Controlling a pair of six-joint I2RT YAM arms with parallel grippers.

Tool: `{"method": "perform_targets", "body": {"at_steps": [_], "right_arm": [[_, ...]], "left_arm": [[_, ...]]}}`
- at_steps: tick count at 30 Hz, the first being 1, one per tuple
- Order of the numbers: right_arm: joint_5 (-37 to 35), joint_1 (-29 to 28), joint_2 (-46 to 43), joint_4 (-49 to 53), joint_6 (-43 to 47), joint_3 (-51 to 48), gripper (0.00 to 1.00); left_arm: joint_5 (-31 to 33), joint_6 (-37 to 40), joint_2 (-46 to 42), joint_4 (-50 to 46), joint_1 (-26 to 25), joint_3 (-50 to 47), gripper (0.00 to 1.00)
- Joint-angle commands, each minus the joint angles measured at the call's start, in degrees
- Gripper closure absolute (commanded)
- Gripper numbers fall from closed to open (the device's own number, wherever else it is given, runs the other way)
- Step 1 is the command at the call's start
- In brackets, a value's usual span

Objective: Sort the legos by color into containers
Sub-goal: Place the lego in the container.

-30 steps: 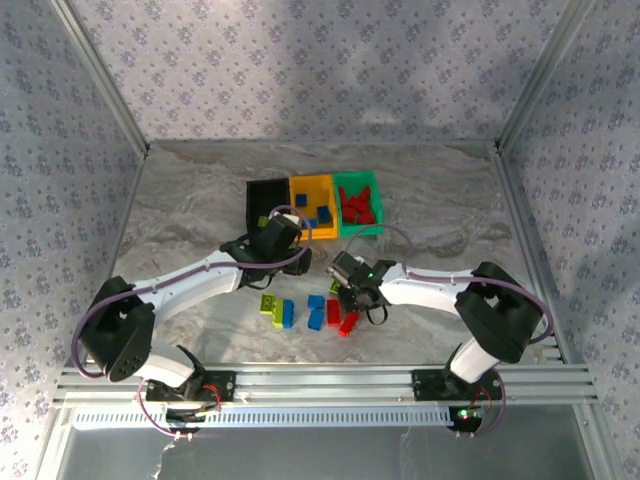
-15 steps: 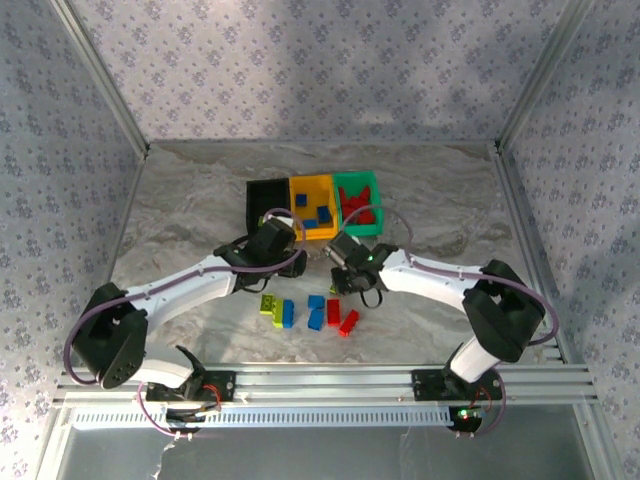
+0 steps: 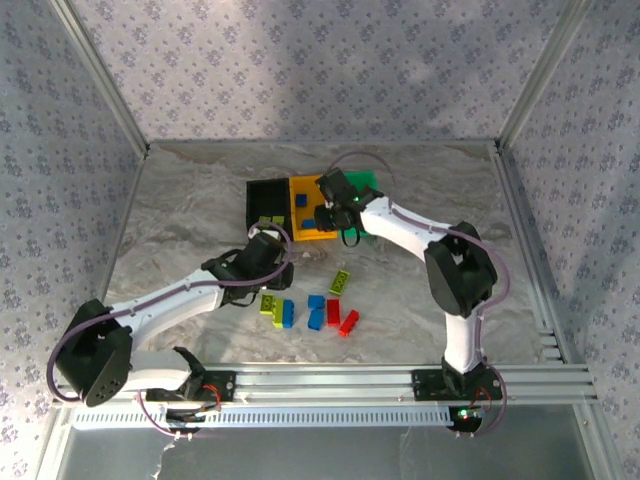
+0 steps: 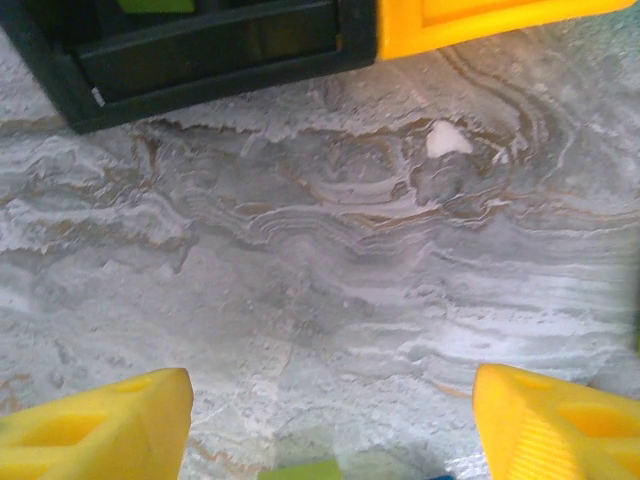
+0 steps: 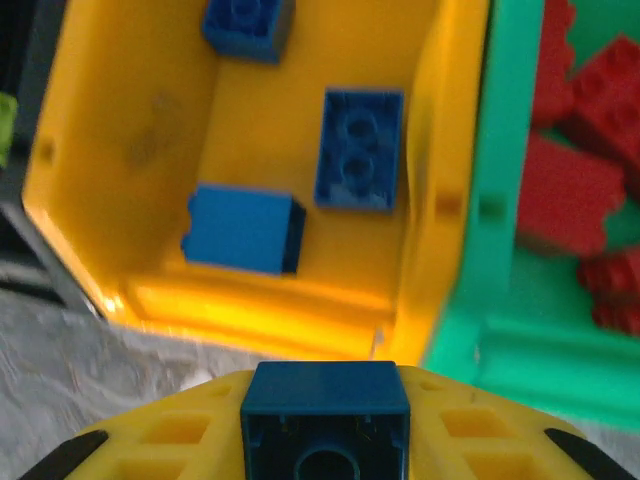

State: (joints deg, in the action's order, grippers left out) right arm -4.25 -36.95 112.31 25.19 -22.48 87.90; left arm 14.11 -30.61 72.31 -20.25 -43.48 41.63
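Since a second ago, my right arm [image 3: 410, 225] has swung off the loose bricks and up to the bins, and my left arm [image 3: 170, 295] has drawn back a little from the black bin [image 3: 262, 195].

My right gripper [image 5: 325, 440] is clamped on a held blue brick [image 5: 325, 405]. The brick sits between my yellow fingers [image 5: 160, 445], right by the near wall of the orange-yellow bin [image 5: 250, 305]. Three sorted blue bricks [image 5: 360, 150] lie on that bin's floor. Touching its right side is the green bin [image 5: 510, 330], with sorted red bricks [image 5: 565, 190] piled inside.

My left gripper [image 4: 330, 430] is spread wide with nothing between its fingertips [image 4: 100, 435]. It hangs low over the marbled table [image 4: 330, 260], near the front of the black bin and a corner of the orange-yellow one.

From above, I see sorted lime bricks [image 3: 266, 220] in the black bin. The unsorted legos lie on the table between my arms:
- a lone lime brick [image 3: 341, 281]
- two more lime bricks [image 3: 270, 303] touching each other, one of them against a loose blue brick [image 3: 288, 312]
- two more blue bricks [image 3: 316, 301]
- two loose red bricks [image 3: 333, 311] side by side
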Motion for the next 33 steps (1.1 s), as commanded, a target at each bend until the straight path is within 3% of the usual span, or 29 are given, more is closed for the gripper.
{"method": "perform_targets", "body": {"at_steps": [1, 6, 11, 24, 33], "right_arm": [[3.0, 1.7, 4.7, 2.2, 2.4, 7.5, 0.62], [3.9, 1.8, 9.0, 4.4, 3.4, 14.9, 0.50], [4.0, 1.2, 7.4, 4.5, 3.9, 13.8, 0.49], [-0.4, -2.4, -8.3, 1.0, 4.3, -6.0, 0.48], [-2.8, -6.4, -13.2, -0.1, 2.5, -15.3, 0.48]], "left_arm": [[1.3, -1.6, -1.5, -2.1, 0.5, -1.0, 0.26], [0.9, -2.1, -1.5, -3.7, 0.8, -2.0, 0.27], [-1.1, -3.0, -3.1, -5.8, 0.9, -2.8, 0.27], [-6.7, -7.4, -1.0, -9.2, 1.2, -4.5, 0.33], [-8.3, -8.2, 3.1, -7.8, 1.6, -2.3, 0.35]]}}
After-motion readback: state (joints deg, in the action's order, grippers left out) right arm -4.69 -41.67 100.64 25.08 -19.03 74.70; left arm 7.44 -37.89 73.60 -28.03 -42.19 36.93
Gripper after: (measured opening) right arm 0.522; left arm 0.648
